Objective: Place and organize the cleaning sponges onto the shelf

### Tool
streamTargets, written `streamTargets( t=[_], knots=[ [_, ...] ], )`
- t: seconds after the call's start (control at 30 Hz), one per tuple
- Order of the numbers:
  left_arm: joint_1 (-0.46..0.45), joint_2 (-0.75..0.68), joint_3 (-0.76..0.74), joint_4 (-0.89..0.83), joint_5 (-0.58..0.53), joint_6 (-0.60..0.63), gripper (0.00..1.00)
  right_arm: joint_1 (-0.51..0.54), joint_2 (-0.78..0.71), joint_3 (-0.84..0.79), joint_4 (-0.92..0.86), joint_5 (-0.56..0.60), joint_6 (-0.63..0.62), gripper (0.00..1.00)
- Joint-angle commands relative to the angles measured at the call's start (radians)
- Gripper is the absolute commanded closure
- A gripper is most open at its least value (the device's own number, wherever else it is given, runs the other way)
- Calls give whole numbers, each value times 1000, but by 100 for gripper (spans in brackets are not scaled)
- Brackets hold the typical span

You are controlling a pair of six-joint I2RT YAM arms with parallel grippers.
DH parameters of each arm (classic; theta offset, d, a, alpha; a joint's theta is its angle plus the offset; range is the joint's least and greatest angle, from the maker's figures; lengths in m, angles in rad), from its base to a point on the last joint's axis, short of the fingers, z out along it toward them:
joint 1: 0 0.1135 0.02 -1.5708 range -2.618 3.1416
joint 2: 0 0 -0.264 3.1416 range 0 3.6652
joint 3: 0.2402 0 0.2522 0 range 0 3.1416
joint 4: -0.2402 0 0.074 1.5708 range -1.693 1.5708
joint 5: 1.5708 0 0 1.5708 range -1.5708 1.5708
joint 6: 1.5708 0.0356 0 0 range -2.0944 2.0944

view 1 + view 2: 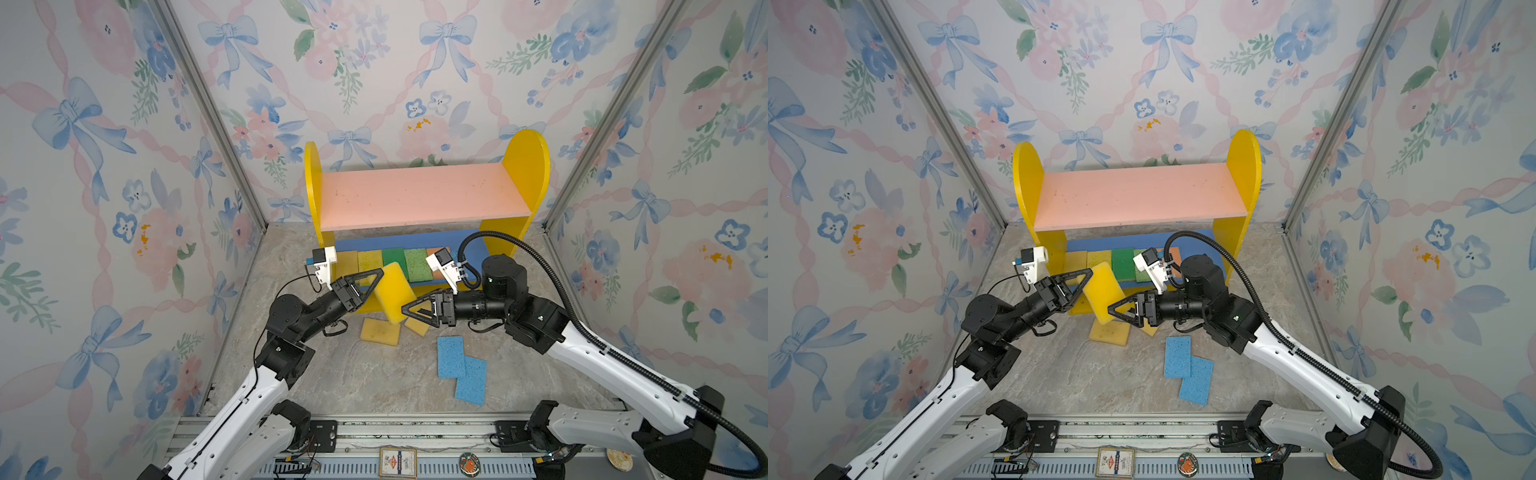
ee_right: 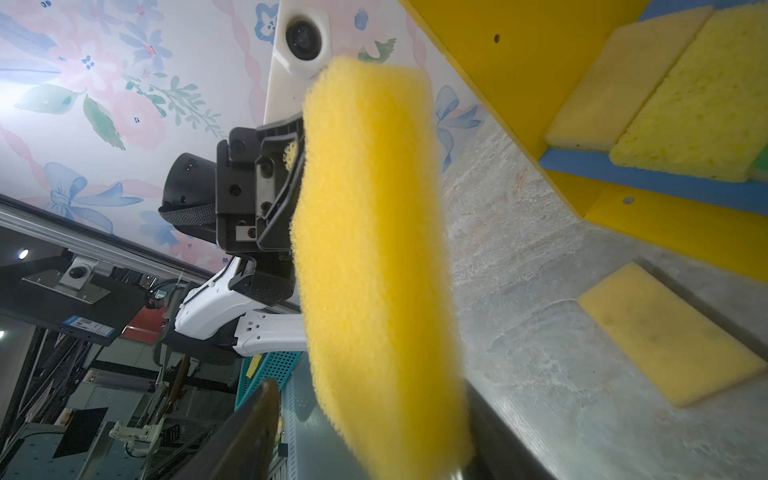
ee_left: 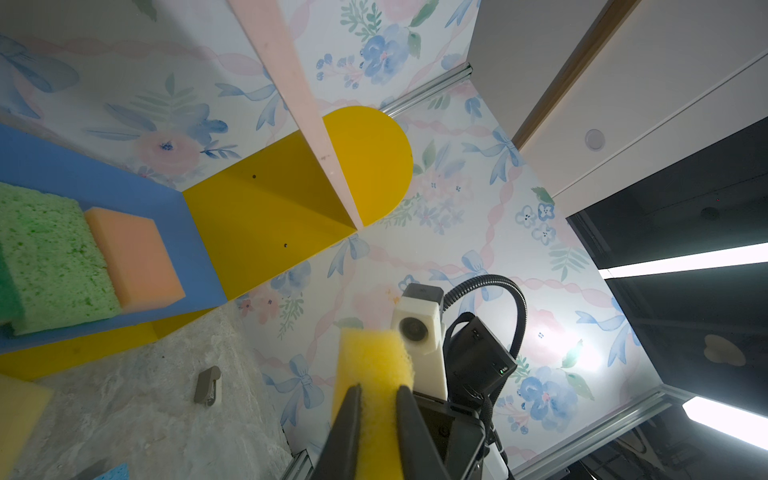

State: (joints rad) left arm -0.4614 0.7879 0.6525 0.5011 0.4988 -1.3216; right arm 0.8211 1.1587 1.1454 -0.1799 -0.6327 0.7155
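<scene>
My left gripper (image 1: 376,276) is shut on the upper end of a yellow sponge (image 1: 392,293), which hangs tilted in the air before the shelf (image 1: 419,195). My right gripper (image 1: 405,309) straddles the sponge's lower end, still open: in the right wrist view one finger touches the sponge (image 2: 374,249) and a gap remains at the other. The blue lower board holds two yellow sponges (image 1: 359,261), a dark green one (image 1: 395,255), a light green one (image 1: 417,264) and an orange one (image 3: 133,257). The pink upper board is bare.
On the marble floor lie two yellow sponges (image 1: 380,331) (image 1: 417,325) below the grippers and two overlapping light blue sponges (image 1: 451,356) (image 1: 471,384) nearer the front. Papered walls close in three sides. A metal rail (image 1: 415,432) runs along the front.
</scene>
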Motion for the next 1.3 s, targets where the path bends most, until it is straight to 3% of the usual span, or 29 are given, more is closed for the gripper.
streamTargets(
  t=[0.0, 0.27, 0.43, 0.53, 0.67, 0.73, 0.8, 0.9, 0.97, 1.07, 1.27],
  knots=[
    [9, -18, -8, 30, 11, -7, 84, 6, -32, 7, 6, 16, 1, 44],
    [10, -21, -4, 30, 16, -6, 84, 4, -63, -25, 23, 53, 19, 63],
    [10, -32, -7, 30, 16, -5, 81, 4, -53, -18, 29, 73, 26, 80],
    [11, -38, -4, 31, 21, 6, 62, 3, -42, 0, 23, 87, 26, 82],
    [47, -64, 9, 27, 61, 45, 30, -14, -33, 65, -44, 103, -8, 82],
    [94, -98, 22, -34, 86, 97, 21, -35, -27, 122, -101, 109, -34, 81],
    [149, -148, 95, -218, 68, 218, 13, -57, -13, 189, -154, 113, -54, 79],
    [171, -218, 208, -580, -96, 483, 5, -89, 29, 289, -204, 122, -56, 78],
    [171, -257, 229, -705, -206, 564, 2, -102, 71, 352, -229, 144, -41, 78],
    [171, -295, 219, -804, -309, 635, 2, -114, 164, 463, -267, 182, -4, 78],
    [170, -315, 190, -914, -402, 787, 2, -109, 364, 665, -240, 214, 108, 81]
  ],
)
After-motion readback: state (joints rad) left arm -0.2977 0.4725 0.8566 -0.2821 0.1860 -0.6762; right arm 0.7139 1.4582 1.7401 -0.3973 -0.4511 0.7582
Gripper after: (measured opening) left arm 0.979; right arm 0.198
